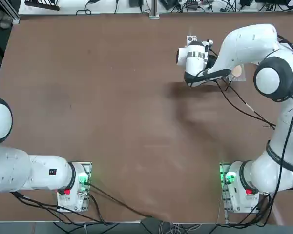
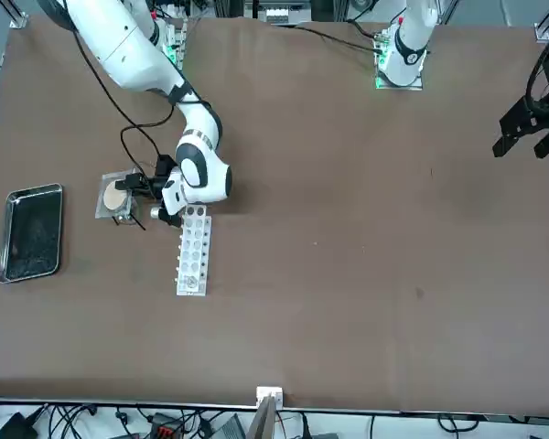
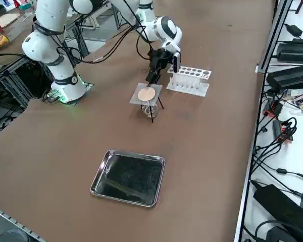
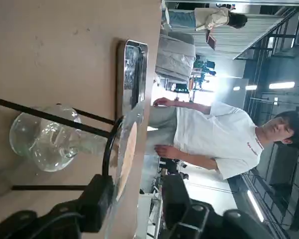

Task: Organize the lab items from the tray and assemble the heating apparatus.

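Note:
The heating apparatus stands as one stack: the grey mesh (image 3: 147, 94) with its tan centre lies on the black wire ring stand (image 3: 152, 115), and the clear glass burner (image 3: 149, 109) sits under it between the legs. My right gripper (image 3: 154, 75) is level with the mesh on the rack's side. In the wrist view its fingers (image 4: 97, 196) stand apart on either side of the mesh edge (image 4: 128, 149) without touching it, so it is open, with the burner (image 4: 45, 144) just beyond. The metal tray (image 3: 129, 177) lies empty further out.
A white test-tube rack (image 3: 190, 80) stands close beside the stack, right by my wrist. In the front view the tray (image 2: 34, 231) is left of the mesh (image 2: 116, 195). A person in a white shirt (image 4: 214, 134) stands beyond the table edge.

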